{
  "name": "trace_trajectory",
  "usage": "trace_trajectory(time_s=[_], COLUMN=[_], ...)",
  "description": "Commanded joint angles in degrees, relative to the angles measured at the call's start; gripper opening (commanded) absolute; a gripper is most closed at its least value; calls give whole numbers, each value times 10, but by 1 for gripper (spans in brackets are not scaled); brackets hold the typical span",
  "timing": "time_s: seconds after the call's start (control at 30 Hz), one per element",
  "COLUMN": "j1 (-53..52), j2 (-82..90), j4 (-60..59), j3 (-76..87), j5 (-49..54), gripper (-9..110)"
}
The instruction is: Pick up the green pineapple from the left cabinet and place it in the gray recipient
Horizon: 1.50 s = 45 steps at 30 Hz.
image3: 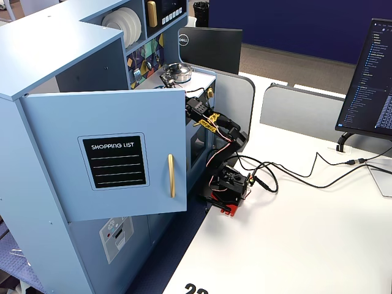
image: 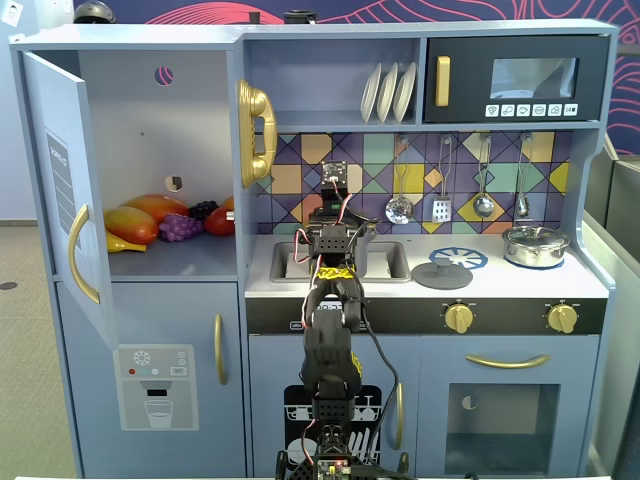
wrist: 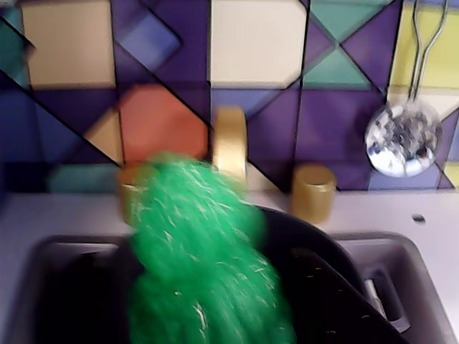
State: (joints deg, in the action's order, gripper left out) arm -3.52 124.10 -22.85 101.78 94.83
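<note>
The green pineapple (wrist: 201, 258) fills the lower middle of the wrist view. It is smeared by motion and sits over the dark, rounded gray recipient (wrist: 326, 276), which stands in the sink (wrist: 64, 251). My fingers do not show around the pineapple, so I cannot say whether it is held. In a fixed view my gripper (image: 335, 218) reaches over the sink, and the arm hides both pineapple and recipient. The left cabinet (image: 190, 120) stands with its door (image: 60, 180) swung open.
A mango (image: 135, 222), purple grapes (image: 180, 228) and a red fruit (image: 218, 222) lie on the cabinet shelf. The gold tap (wrist: 231, 143) and a knob (wrist: 313, 192) stand just behind the sink. A flat gray lid (image: 442, 274) and a silver pot (image: 536, 245) sit on the counter to the right.
</note>
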Motion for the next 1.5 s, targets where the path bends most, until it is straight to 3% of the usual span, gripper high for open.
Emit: trace_trajectory(time_s=[0.0,0.17,0.33,0.4,0.5,0.63,0.8,0.9,0.97,1.27,1.47], j1=[-27,-15,21,17,-6,-9,11,31,35,2,2], j2=[-10,120,362,449,545,571,475,450,487,580,580], j4=[5,-64,-468,-626,-740,-667,-362,-270,-294,-608,-649], j3=[-52,-29,4,48,157,355,562,648,690,702,702], j5=[-7,-18,-18,36,68,-7,-92,-105,-105,-57,-69], gripper=[43,38,28,23,19,15,13,12,11,5,1])
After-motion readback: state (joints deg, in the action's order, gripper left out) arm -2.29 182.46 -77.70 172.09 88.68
